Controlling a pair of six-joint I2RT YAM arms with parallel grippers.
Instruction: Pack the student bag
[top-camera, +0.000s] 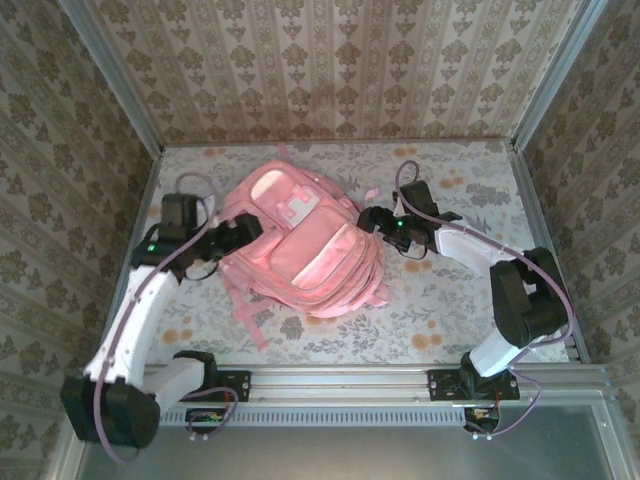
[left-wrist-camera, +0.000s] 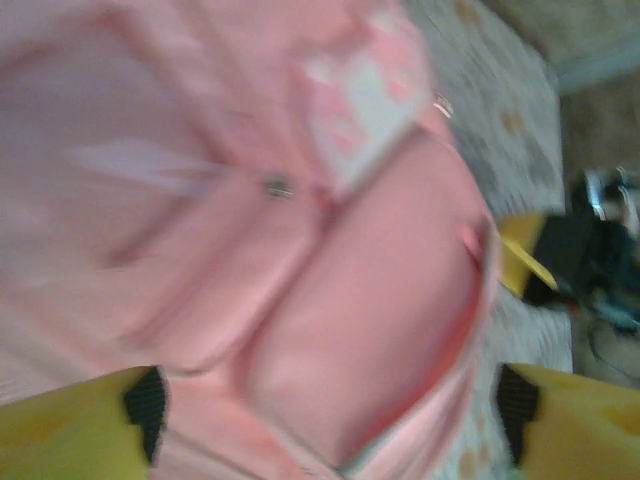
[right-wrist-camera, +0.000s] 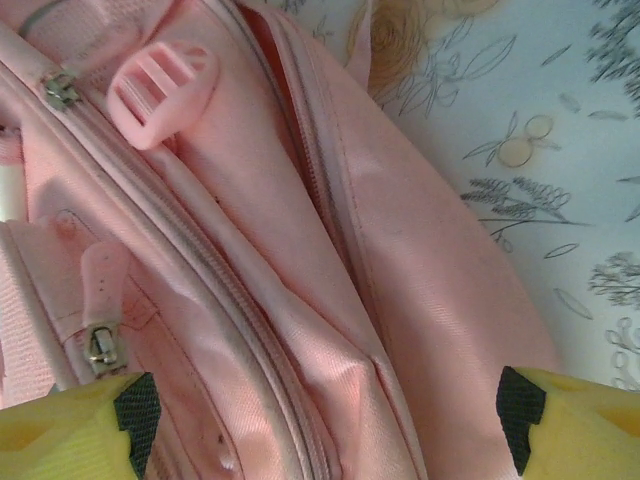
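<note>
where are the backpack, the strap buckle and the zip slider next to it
backpack (top-camera: 310, 255), top view, middle front pocket
strap buckle (right-wrist-camera: 160, 88), right wrist view, its slotted centre
zip slider (right-wrist-camera: 60, 88), right wrist view, its metal body

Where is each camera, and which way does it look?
Top external: above and behind the arms, looking down at the pink student bag; both arms show, left gripper and right gripper beside it.
Left wrist: on the left arm, facing the bag's front pockets; its yellow fingers show.
Right wrist: on the right arm, facing the bag's zips; its yellow fingers show.
Shared: both wrist views see the bag.
</note>
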